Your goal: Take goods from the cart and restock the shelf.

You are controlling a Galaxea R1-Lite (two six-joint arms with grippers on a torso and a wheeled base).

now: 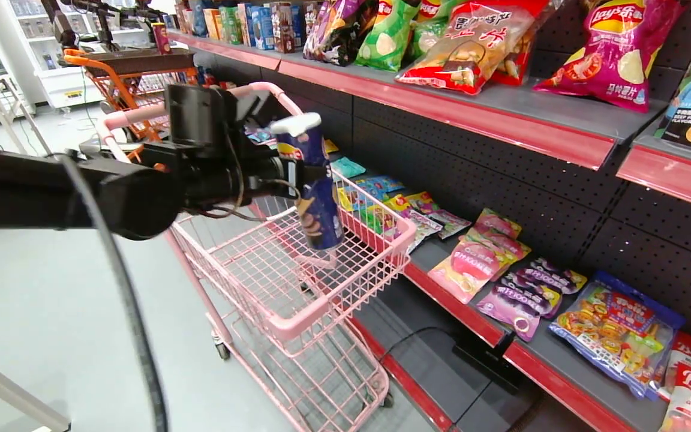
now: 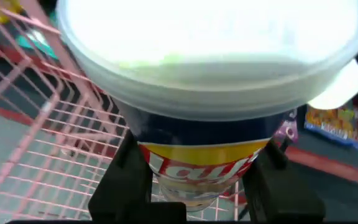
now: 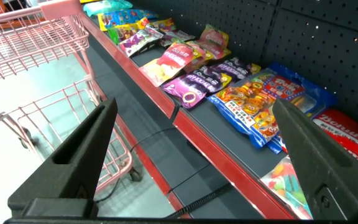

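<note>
A tall blue chip can (image 1: 315, 207) with a white lid hangs slightly tilted above the pink cart's basket (image 1: 297, 324). My left gripper (image 1: 299, 175) is shut on its upper body, just below the lid. From the left wrist, the can (image 2: 204, 146) looms lid-first, with a black finger (image 2: 126, 180) pressed on each side. My right gripper (image 3: 194, 115) is open and holds nothing. It hovers beside the cart (image 3: 36, 22), over the floor in front of the lower shelf (image 3: 185, 127).
The top shelf (image 1: 441, 108) carries large chip bags and boxes. Candy bags (image 1: 501, 264) lie flat on the lower shelf (image 1: 459, 309). An orange cart (image 1: 135, 75) stands farther down the aisle. Black cables run along the floor under the shelf.
</note>
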